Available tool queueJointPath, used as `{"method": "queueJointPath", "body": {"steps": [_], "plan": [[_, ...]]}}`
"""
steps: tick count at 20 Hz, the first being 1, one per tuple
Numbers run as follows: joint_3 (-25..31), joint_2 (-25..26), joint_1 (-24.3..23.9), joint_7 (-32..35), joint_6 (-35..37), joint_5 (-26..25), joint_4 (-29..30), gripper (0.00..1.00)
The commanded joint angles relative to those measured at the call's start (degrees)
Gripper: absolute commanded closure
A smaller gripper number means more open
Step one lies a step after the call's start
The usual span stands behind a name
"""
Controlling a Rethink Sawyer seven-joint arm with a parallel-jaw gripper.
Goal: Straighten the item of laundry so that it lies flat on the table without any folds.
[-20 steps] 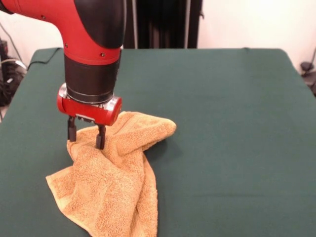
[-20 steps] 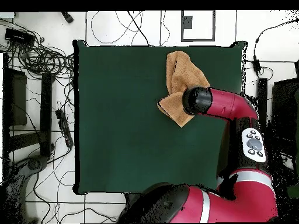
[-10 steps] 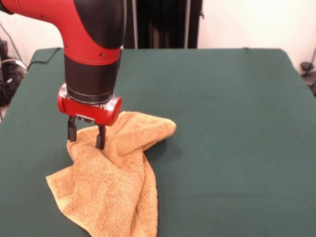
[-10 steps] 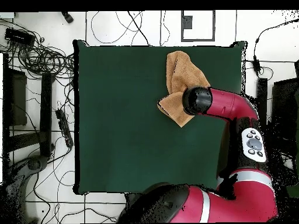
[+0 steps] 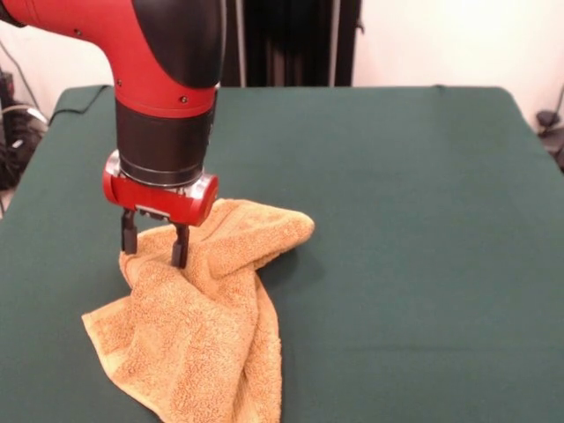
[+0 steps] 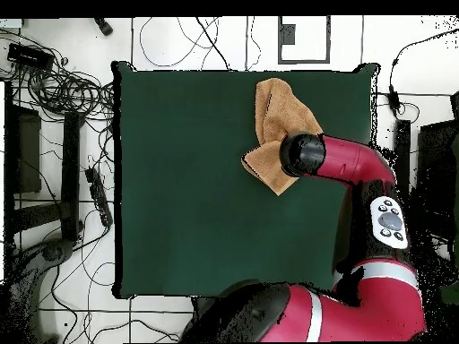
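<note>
The gripper (image 5: 154, 247) is pointing straight down with its two dark fingers (image 5: 179, 245) standing fully open, and they are not closing on anything: in the front view a strip of orange-tan towel (image 5: 198, 326) is showing between them, but the cloth there looks to be lying behind and below the tips rather than being pinched. The tips are sitting at the top of a raised hump of the towel, touching it or just above it; which of the two cannot be told. From the fingers the towel is spreading two ways: one lobe is running away from them toward the middle of the table (image 5: 397, 220) and ending in a rounded, bunched corner, while the larger part is falling below the tips toward the near edge of the front view, where it is widening into a rumpled sheet with a long fold running down it and a thin hem along its outer border. The towel is crumpled and doubled over, not lying flat. In the overhead view the black end of the arm (image 6: 303, 154) is covering the gripper, and the towel (image 6: 280, 115) is showing out from under it, one part reaching toward the table's (image 6: 179, 197) top edge and another forming a pointed corner just beside the arm. The dark green cloth around the towel is lying smooth.
</note>
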Motion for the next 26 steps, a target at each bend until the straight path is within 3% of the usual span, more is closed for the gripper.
{"method": "queueJointPath", "body": {"steps": [1, 3, 4, 19, 26], "plan": [[7.7, -0.2, 1.2, 5.7, -3.8, 2.3, 5.5, 0.0], [7.7, -0.1, 1.2, 5.8, -4.3, 2.3, 5.5, 0.0], [7.6, -0.1, 1.3, 5.8, -4.4, 2.2, 5.4, 1.0], [6.0, -0.8, 2.6, 7.5, -4.7, 2.2, 5.8, 1.0], [3.7, -11.8, 3.4, 7.7, 2.2, 3.8, 16.7, 1.0]]}}
